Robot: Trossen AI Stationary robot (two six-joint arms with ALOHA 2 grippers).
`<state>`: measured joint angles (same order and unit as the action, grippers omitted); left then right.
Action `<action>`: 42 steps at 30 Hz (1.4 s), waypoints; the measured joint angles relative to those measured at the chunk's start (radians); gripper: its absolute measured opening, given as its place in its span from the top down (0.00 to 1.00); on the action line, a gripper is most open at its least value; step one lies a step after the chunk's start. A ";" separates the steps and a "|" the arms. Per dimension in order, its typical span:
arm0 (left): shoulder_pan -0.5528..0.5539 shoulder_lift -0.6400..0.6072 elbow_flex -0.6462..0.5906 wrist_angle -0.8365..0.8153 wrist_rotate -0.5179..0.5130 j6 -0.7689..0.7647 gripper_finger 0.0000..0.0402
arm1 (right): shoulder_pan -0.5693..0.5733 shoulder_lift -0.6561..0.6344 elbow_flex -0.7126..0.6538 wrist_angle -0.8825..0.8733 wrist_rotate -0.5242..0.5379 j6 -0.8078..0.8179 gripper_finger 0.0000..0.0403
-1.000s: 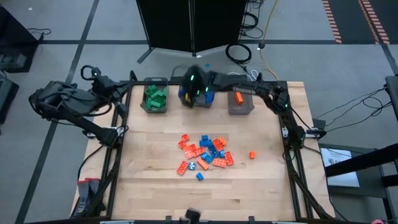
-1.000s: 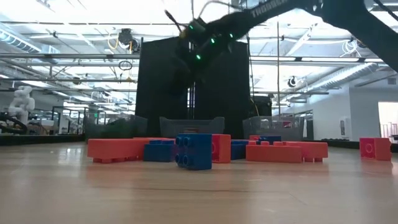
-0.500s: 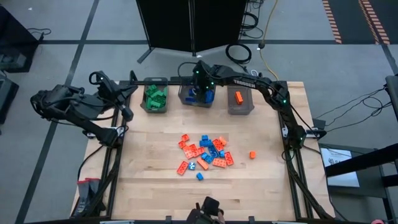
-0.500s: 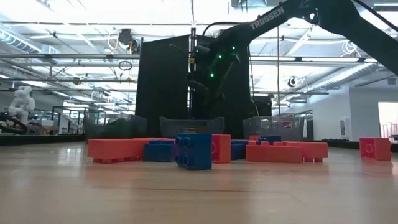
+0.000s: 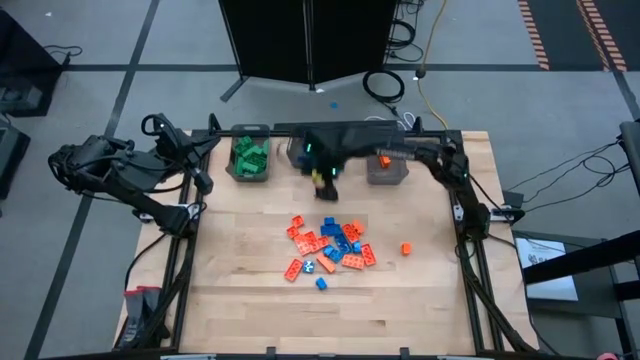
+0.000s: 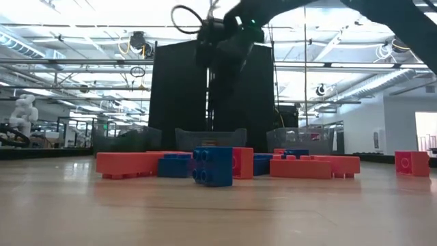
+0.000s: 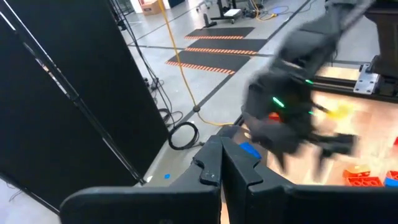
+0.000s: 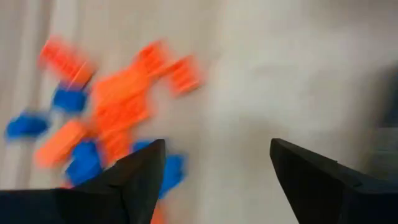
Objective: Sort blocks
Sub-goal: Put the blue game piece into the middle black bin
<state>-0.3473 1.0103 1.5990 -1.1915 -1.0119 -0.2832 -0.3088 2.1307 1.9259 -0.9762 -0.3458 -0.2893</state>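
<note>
My right end effector (image 5: 322, 180) hung over the wooden counter (image 5: 240, 270) just in front of the middle bin (image 5: 296, 152), fingers spread wide with nothing between them, as my wrist camera showed. The pile of loose blocks (image 5: 330, 245), orange-red and blue, lay on the counter beyond it, toward the near edge and away from the bins, with a single small orange block (image 5: 406, 248) apart on the right side. Any next pick turned on that line: the pile sat straight out from the bins, and my right end effector was plainly the nearer one.

My left end effector (image 7: 221, 171) rested off the counter's left rear corner, its fingers pressed together and empty, well apart from the pile.

Three grey bins stood in a row along the far edge. The left bin (image 5: 232, 152) held green blocks (image 5: 250, 157); the right bin (image 5: 398, 175) held at least one orange-red block (image 5: 383, 157). My own arm covered most of the middle bin, so its contents could not be made out here, though a blue patch in the left wrist view may have been blocks inside it.
</note>
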 joint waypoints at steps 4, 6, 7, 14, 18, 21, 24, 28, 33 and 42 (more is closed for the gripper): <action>0.000 0.000 0.000 0.000 0.000 0.000 1.00 | 0.111 0.000 -0.057 -0.036 0.018 -0.050 0.31; 0.000 0.000 0.000 0.000 0.000 0.000 1.00 | 0.147 0.001 -0.106 -0.017 0.048 -0.050 0.32; 0.000 0.000 0.000 -0.001 0.000 0.000 1.00 | 0.159 0.004 -0.128 -0.015 0.059 -0.047 0.32; 0.000 0.000 0.000 -0.004 0.000 0.000 1.00 | 0.181 0.003 -0.292 0.164 0.152 0.044 0.32; 0.000 0.000 0.000 -0.004 0.000 0.000 1.00 | 0.162 0.003 -0.345 0.229 0.160 0.084 0.33; 0.000 0.000 0.000 -0.004 0.000 0.000 1.00 | 0.152 0.001 -0.354 0.229 0.156 0.103 0.41; 0.000 0.000 0.000 -0.004 0.001 -0.001 1.00 | 0.152 0.001 -0.350 0.225 0.156 0.098 0.59; 0.000 0.000 0.000 -0.004 0.001 -0.001 1.00 | 0.152 0.001 -0.318 0.209 0.166 0.065 0.86; 0.000 0.000 0.001 -0.003 0.001 -0.001 1.00 | 0.146 0.007 -0.255 0.190 0.168 0.065 0.86; 0.000 0.000 0.001 -0.004 0.001 -0.001 1.00 | 0.067 0.003 -0.010 0.236 0.283 -0.049 0.86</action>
<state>-0.3473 1.0103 1.5997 -1.1954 -1.0111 -0.2844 -0.2413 2.1340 1.9158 -0.7405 -0.0631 -0.3387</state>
